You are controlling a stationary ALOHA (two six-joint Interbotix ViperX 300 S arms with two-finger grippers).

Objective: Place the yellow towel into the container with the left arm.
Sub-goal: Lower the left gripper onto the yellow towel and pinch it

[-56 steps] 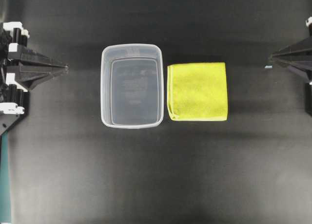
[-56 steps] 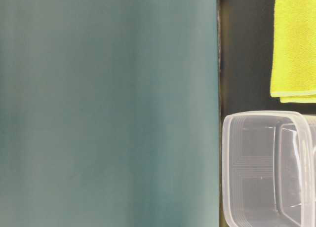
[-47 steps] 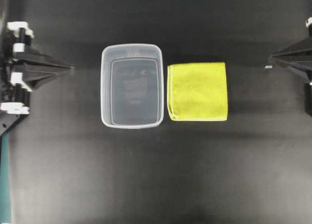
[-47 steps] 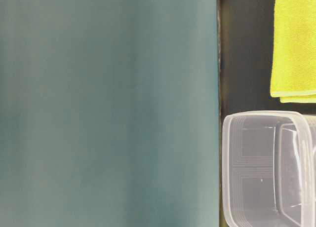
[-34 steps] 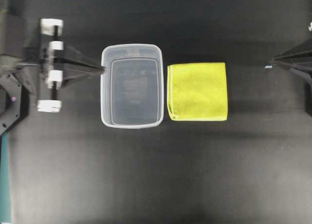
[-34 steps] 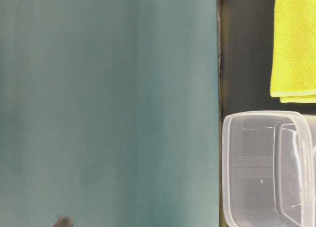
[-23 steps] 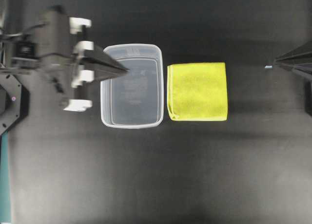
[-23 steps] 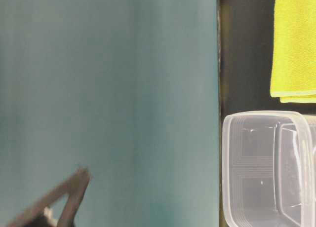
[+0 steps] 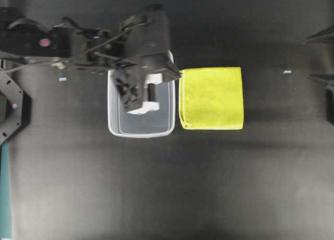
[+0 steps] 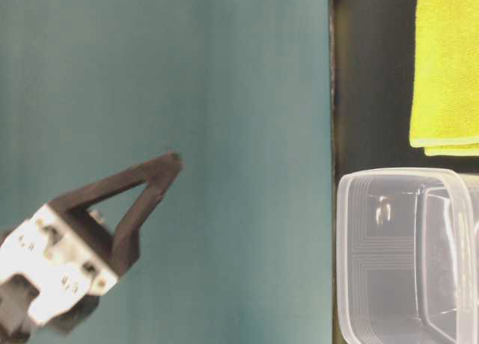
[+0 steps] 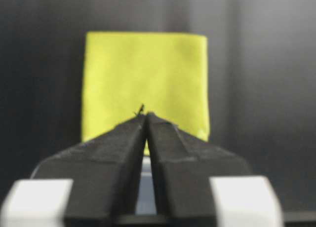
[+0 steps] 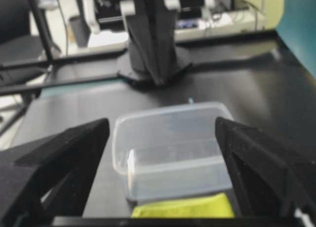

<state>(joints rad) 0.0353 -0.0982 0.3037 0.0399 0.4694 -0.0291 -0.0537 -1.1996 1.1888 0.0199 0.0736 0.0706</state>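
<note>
Fuzzy square towel (image 9: 211, 98) lies flat, hem toward clear rounded tub (image 9: 116, 126). Left gripper (image 11: 146, 116) nearly closed, empty; right gripper (image 12: 163, 133) spread wide.

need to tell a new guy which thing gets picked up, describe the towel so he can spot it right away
Find the dark matte table in the overhead view, then the clear rectangular plastic tub near its middle. Lying flat immediately to the tub's right is the bright yellow-green square folded cloth. It is the only coloured, soft thing there; everything else is black or see-through.
</note>
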